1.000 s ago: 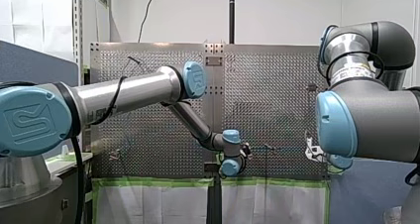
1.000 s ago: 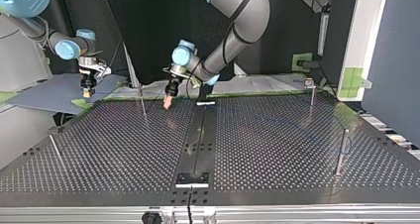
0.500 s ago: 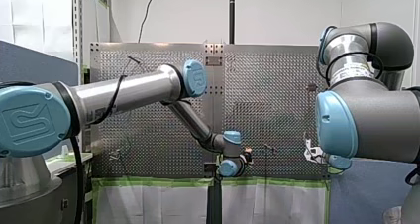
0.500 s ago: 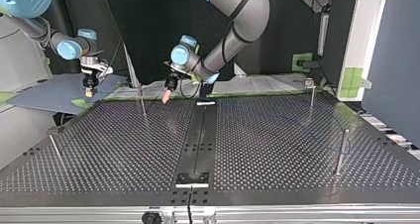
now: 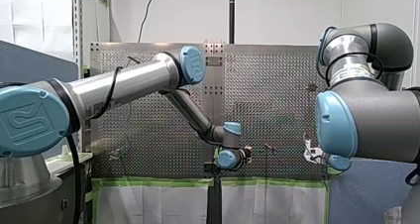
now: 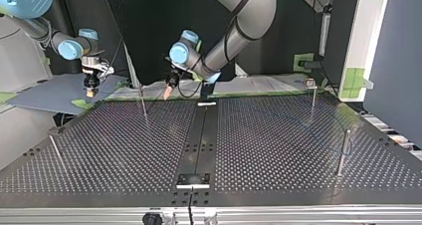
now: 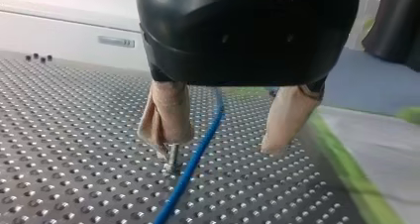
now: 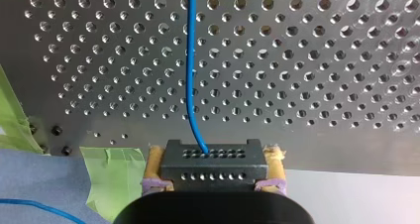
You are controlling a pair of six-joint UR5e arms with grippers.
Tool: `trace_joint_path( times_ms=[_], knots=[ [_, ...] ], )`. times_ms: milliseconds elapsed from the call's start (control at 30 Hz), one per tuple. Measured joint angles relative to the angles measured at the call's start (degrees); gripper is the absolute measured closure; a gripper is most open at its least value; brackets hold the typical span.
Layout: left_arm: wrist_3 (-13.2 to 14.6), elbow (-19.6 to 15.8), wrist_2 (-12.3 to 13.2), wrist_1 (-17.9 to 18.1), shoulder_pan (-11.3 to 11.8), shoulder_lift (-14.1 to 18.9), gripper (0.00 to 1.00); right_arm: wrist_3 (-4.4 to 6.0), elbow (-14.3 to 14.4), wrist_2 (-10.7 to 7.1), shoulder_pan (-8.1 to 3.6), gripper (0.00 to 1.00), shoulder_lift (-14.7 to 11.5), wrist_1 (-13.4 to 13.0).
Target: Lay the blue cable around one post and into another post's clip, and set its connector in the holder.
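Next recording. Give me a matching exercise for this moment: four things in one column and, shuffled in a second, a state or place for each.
Things
1. my left gripper, black with beige pads
2. my right gripper
3. black perforated connector block
4. strip of green tape

States or places
A. stuck down at the edge of the perforated metal table
B. shut on what it carries
C. open, the thin blue cable passing loose between its fingers
D. clamped between two pads, the cable leaving its face

Pairs: 1-C, 2-B, 3-D, 4-A
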Motion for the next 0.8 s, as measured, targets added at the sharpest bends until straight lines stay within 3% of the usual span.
trace_joint_path(
  times_ms=[267, 800],
  knots=[
    [1.4, -1.1, 0.2, -0.1, -0.9, 0.5, 0.02, 0.22, 0.0, 0.0, 0.07, 1.0, 0.0, -0.1],
    [1.8, -2.1, -0.5, -0.4, -2.8, 3.7, 0.02, 0.39, 0.0, 0.0, 0.19, 1.0, 0.1, 0.1]
  ],
)
